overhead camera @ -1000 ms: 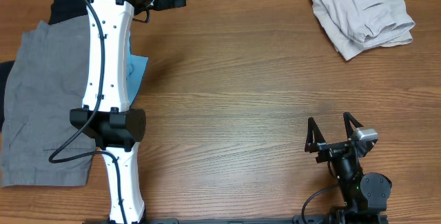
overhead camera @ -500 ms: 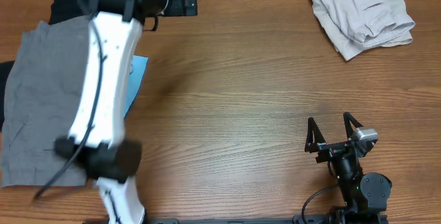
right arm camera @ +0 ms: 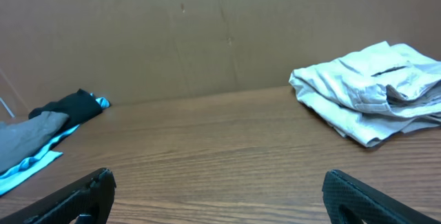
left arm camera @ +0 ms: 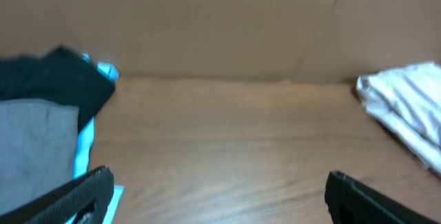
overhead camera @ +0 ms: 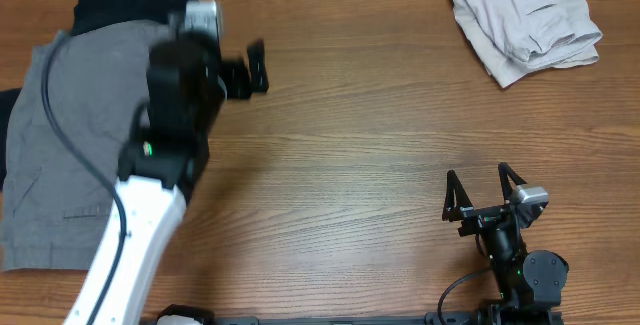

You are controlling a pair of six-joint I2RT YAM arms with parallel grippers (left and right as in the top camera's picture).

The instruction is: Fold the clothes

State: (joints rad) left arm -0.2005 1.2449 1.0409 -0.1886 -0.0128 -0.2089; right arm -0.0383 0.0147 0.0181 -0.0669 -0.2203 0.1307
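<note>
While left gripper hangs wide open just right of grey shorts, their long axis runs near-to-far; right gripper, also wide, well apart from them; left one nearer.

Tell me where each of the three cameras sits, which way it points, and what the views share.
Overhead: fixed above the table, looking straight down; both arms show, left gripper near the grey shorts, right gripper by its base.
Left wrist: low on the left arm, facing across the wood to the back wall; its open fingers fill the bottom corners.
Right wrist: same low look toward the wall; its open fingers at the bottom corners.
Shared: both wrist views have the cream shorts right, the black piece left.
</note>
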